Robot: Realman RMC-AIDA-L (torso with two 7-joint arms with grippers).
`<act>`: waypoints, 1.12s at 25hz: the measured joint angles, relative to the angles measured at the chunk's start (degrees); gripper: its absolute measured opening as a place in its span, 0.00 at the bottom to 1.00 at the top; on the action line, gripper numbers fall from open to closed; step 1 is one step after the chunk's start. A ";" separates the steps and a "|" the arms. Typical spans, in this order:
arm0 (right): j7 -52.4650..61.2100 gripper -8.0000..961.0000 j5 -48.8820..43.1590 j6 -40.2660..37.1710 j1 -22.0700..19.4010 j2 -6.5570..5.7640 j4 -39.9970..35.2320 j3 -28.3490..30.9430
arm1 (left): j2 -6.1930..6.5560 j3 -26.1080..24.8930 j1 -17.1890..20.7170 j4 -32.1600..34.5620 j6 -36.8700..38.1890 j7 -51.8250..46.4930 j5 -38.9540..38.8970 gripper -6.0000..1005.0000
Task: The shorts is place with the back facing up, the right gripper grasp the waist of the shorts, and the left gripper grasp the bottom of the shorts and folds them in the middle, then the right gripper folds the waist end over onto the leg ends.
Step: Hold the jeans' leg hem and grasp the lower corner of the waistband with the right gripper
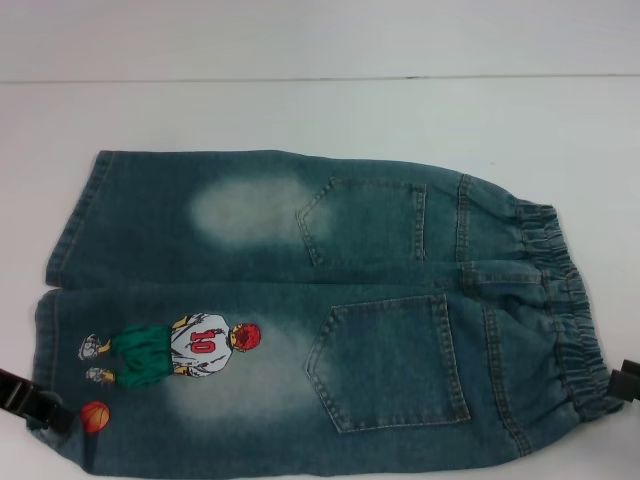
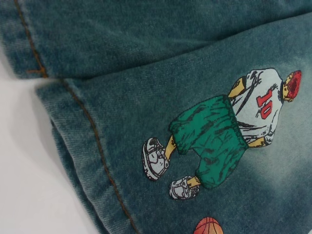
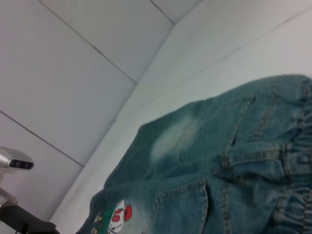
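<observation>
Table: white, smooth; pale panelled wall behind.
Shorts: faded denim, flat, elastic waist at right edge.
Left gripper: at leg hem; fingers closed on the denim.
Right gripper: at waist; finger state cannot be told.

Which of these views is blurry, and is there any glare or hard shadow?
Head view: even, soft light, no glare on the shorts, no hard shadow on the table. Left wrist view: sharp on the printed figure. Right wrist view: soft overall, waistband blurred.

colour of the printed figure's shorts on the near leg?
Green, with dark sketch lines: printed figure's shorts on the denim shorts. Clearest in the left wrist view.
</observation>
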 joint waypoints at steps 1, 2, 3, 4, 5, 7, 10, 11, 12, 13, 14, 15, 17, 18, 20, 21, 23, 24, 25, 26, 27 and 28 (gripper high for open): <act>0.37 0.96 -0.31 0.16 0.00 0.00 -0.02 0.05 | 0.00 0.00 0.00 0.00 -0.03 0.00 0.00 0.05; 0.98 0.96 -0.72 0.53 -0.01 0.00 -0.08 0.12 | 0.00 0.00 0.01 0.00 -0.06 0.01 0.00 0.05; 1.47 0.96 -0.82 0.89 -0.02 -0.01 -0.15 0.11 | 0.01 0.00 0.03 0.00 -0.14 0.02 0.00 0.05; 2.11 0.96 -0.87 1.42 -0.02 -0.05 -0.26 0.03 | 0.01 0.00 0.06 0.00 -0.19 0.06 0.00 0.05; 2.35 0.96 -0.88 1.59 -0.03 -0.06 -0.28 -0.02 | 0.02 0.00 0.12 0.00 -0.23 0.09 0.00 0.05; 2.75 0.95 -0.98 1.89 0.00 -0.14 -0.33 -0.10 | 0.02 0.00 0.17 0.00 -0.25 0.12 0.00 0.05; 3.77 0.95 -1.77 3.01 0.47 -0.26 -0.35 -0.10 | 0.02 0.00 0.20 0.00 -0.28 0.13 0.00 0.05; 4.02 0.94 -2.01 3.37 0.70 -0.27 -0.33 -0.10 | 0.02 0.00 0.20 0.00 -0.31 0.14 0.00 0.05; 4.18 0.94 -2.22 3.64 1.02 -0.27 -0.28 -0.12 | 0.02 0.01 0.21 0.00 -0.32 0.14 0.00 0.05; 4.20 0.94 -2.42 3.68 1.19 -0.27 -0.21 -0.16 | 0.02 0.01 0.21 0.00 -0.32 0.14 0.00 0.05; 4.21 0.94 -2.64 3.70 1.36 -0.27 -0.15 -0.18 | 0.02 0.00 0.21 0.00 -0.37 0.15 0.00 0.05; 4.22 0.94 -2.87 3.75 1.51 -0.27 -0.08 -0.19 | 0.02 0.00 0.21 0.00 -0.39 0.15 0.01 0.05; 4.22 0.93 -3.13 4.03 1.77 -0.27 0.04 -0.21 | 0.02 0.00 0.21 0.00 -0.43 0.16 0.00 0.05; 4.22 0.93 -3.16 4.21 1.84 -0.27 0.10 -0.21 | 0.02 0.00 0.21 0.00 -0.48 0.16 0.00 0.05; 4.29 0.93 -3.35 4.67 2.03 -0.24 0.14 -0.22 | 0.02 0.00 0.21 0.00 -0.62 0.18 0.01 0.05; 4.43 0.92 -3.55 4.94 2.11 -0.17 0.15 -0.23 | 0.02 0.00 0.21 0.00 -0.68 0.20 0.00 0.05; 4.72 0.92 -4.26 5.51 2.32 -0.01 0.17 -0.27 | 0.02 0.00 0.19 0.00 -0.73 0.23 0.00 0.05; 4.81 0.92 -4.52 5.63 2.37 0.02 0.17 -0.29 | 0.02 0.00 0.15 0.00 -0.74 0.26 0.00 0.05; 4.87 0.92 -4.75 5.75 2.40 0.07 0.17 -0.31 | 0.03 0.00 0.11 0.00 -0.75 0.26 0.00 0.05; 4.93 0.91 -4.84 5.84 2.41 0.09 0.17 -0.34 | 0.05 0.00 0.08 0.00 -0.75 0.27 0.00 0.05; 5.01 0.91 -4.89 5.94 2.41 0.11 0.17 -0.34 | 0.07 0.00 0.05 0.00 -0.75 0.29 0.00 0.05; 5.12 0.91 -4.93 6.02 2.39 0.14 0.17 -0.34 | 0.08 0.00 0.02 0.00 -0.78 0.32 0.00 0.05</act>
